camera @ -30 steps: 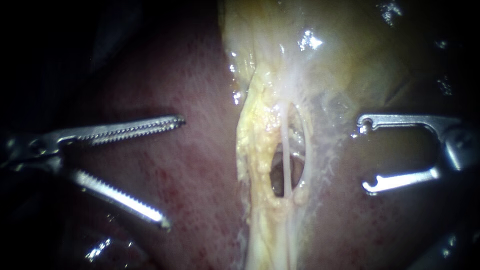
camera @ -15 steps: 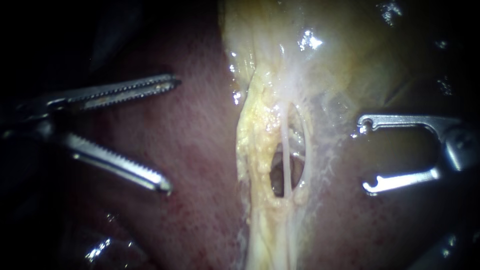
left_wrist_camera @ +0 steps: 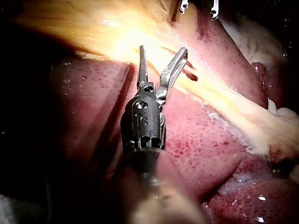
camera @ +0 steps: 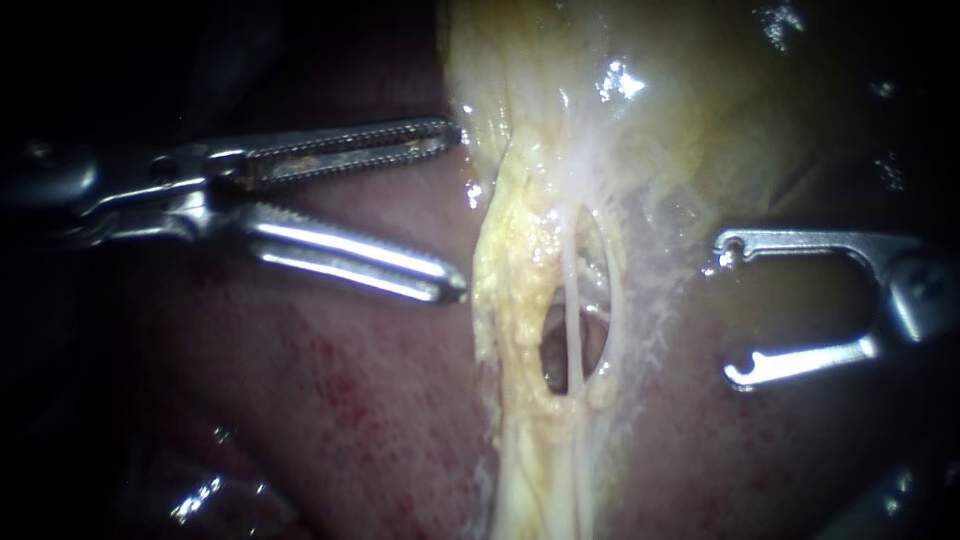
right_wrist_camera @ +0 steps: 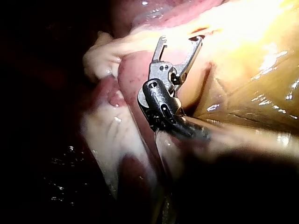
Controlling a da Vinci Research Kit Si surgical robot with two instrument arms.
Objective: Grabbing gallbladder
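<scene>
Left instrument (camera: 460,210) has advanced across liver (camera: 330,400). Jaws wide, tips now at pale left edge of gallbladder (camera: 680,110), upper centre; nothing gripped. Right instrument (camera: 726,310) unmoved, jaws wide. Likely next: close.

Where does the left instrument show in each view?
Endoscope view: left instrument comes in from the left, pincer open at the edge of the yellow tissue.
Left wrist view: left instrument, pincer open at the same yellow tissue.
Right wrist view: not in it.
Shared landmark: right instrument, open, on the far side of the yellow tissue.
</scene>
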